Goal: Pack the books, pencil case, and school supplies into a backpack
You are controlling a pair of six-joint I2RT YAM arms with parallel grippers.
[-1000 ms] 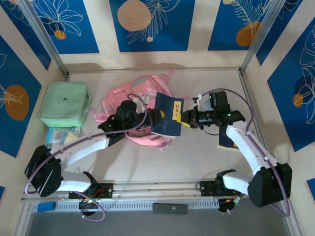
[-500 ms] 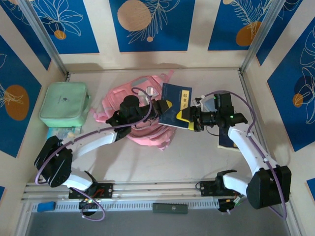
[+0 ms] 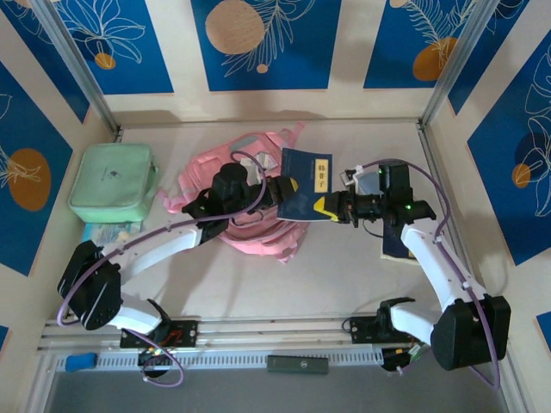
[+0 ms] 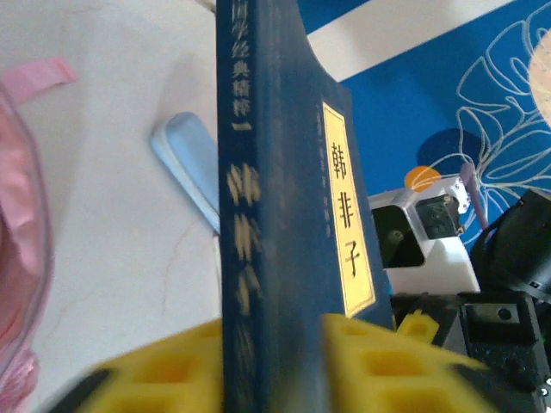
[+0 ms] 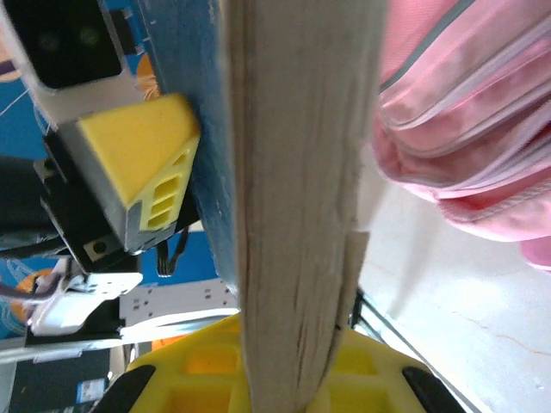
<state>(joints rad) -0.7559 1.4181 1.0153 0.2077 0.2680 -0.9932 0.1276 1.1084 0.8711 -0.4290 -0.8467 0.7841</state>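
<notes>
Two arms meet over one thick dark navy blue book (image 3: 303, 176), which hangs tilted above the right edge of the large pink fabric backpack (image 3: 205, 168). The book's yellow label is turned up towards the overhead camera.

From its base at the near left, the left arm folds out to the side. It then stretches in a long diagonal across the backpack, with its wrist over the pink fabric and the left end effector (image 3: 284, 188) pointing right at the book's left edge. In the left wrist view we see its yellow fingers (image 4: 164, 366) lying close along both covers, the spine between them. We make out no gap, but we cannot tell whether they are clamping.

The right arm rises from the near right, bends at the wrist and points its right end effector (image 3: 327, 207) leftwards, facing its partner. It meets the book at the lower right corner. In the right wrist view its yellow fingers (image 5: 207, 379) are closed on the book, whose pale page edge stands up from between them.

A second dark navy book (image 3: 392, 248) lies flat on the pale worktop (image 3: 327, 284), partly under the right forearm. A pale blue oblong pouch with a rounded end (image 4: 185, 168) lies on the worktop beyond the held book, and a mint green square bag (image 3: 112, 181) sits well to the left of the backpack.
</notes>
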